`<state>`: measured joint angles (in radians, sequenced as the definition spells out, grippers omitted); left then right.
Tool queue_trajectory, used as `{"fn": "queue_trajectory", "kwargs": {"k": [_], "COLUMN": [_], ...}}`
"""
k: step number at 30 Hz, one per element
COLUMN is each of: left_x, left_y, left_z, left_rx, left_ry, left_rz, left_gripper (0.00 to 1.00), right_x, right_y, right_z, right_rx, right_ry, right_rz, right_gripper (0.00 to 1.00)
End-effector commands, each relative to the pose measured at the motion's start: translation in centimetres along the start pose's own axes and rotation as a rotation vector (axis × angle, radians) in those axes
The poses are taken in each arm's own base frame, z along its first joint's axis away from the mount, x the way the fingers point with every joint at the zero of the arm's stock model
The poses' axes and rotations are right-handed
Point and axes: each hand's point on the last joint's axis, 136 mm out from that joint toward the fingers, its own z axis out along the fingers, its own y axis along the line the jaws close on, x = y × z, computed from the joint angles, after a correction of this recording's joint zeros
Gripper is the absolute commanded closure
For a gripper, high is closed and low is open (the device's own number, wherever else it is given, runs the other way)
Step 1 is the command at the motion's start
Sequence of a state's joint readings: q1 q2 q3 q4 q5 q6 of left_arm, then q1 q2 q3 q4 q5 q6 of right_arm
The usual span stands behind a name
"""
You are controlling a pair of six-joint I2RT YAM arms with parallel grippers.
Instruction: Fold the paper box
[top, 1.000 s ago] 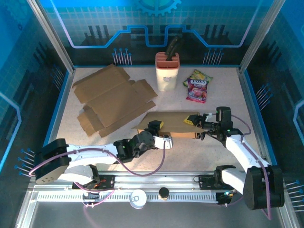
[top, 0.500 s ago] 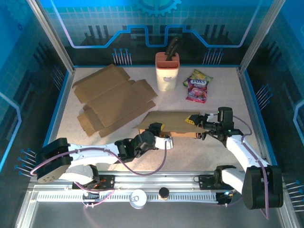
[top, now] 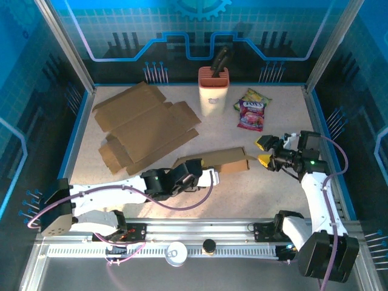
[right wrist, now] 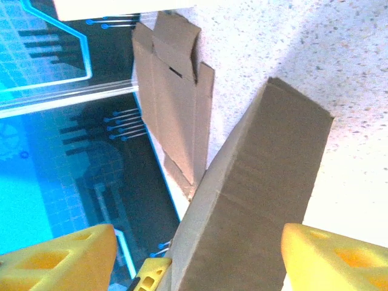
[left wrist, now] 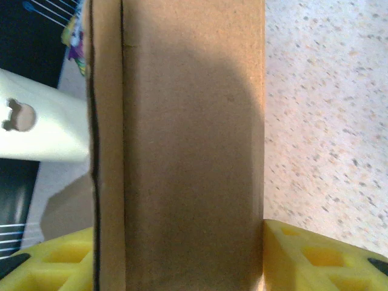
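Observation:
The paper box (top: 213,162) is a brown cardboard sleeve lying across the middle of the table. My left gripper (top: 193,168) is shut on its left end. In the left wrist view the box (left wrist: 182,151) spans the whole gap between the yellow fingers (left wrist: 315,257). My right gripper (top: 265,151) stands open just right of the box's right end, apart from it. In the right wrist view the box (right wrist: 260,200) shows between the wide-spread yellow fingers (right wrist: 60,257), touching neither.
A flat unfolded cardboard blank (top: 145,127) lies at the back left. A cream knife holder (top: 213,91) stands at the back centre, with snack packets (top: 251,112) to its right. Blue walls close the table's sides.
My right gripper has let go of the box's right end, opened wider and drawn back to the right. The left gripper has closed tighter on the box, which now slants slightly.

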<state>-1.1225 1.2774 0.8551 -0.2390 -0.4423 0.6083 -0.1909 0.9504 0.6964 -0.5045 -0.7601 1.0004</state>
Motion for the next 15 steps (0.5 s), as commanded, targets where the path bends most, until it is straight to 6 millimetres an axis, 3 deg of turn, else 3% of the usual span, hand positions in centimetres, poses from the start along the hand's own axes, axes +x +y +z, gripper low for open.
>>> {"fn": "queue_trajectory", "kwargs": {"k": [1,6,10,15], "left_x": [0.3,-0.4,-0.6,-0.7], "left_y": [-0.7,-1.0,-0.8,-0.3], "left_z": [-1.1,-3.0,-3.6,-3.0], "left_rx": [0.091,0.236,0.327,0.406], "left_ry": [0.069,0.107,0.125,0.134], "left_rz": [-0.055,-0.124,-0.192,-0.239], "left_gripper": [0.46,0.45,0.46,0.46], "right_x": [0.1,-0.8,-0.3,2.9], "right_y": [-1.6,-1.8,-1.8,-2.6], "right_z": [-0.9,-4.1,-6.1,-5.4], "right_rx": [0.114,0.247,0.333,0.325], "right_ry": [-0.025,-0.202,-0.290,-0.300], "right_rz": [-0.034,-0.166,-0.261,-0.251], "right_gripper": [0.29,0.30,0.31,0.35]}}
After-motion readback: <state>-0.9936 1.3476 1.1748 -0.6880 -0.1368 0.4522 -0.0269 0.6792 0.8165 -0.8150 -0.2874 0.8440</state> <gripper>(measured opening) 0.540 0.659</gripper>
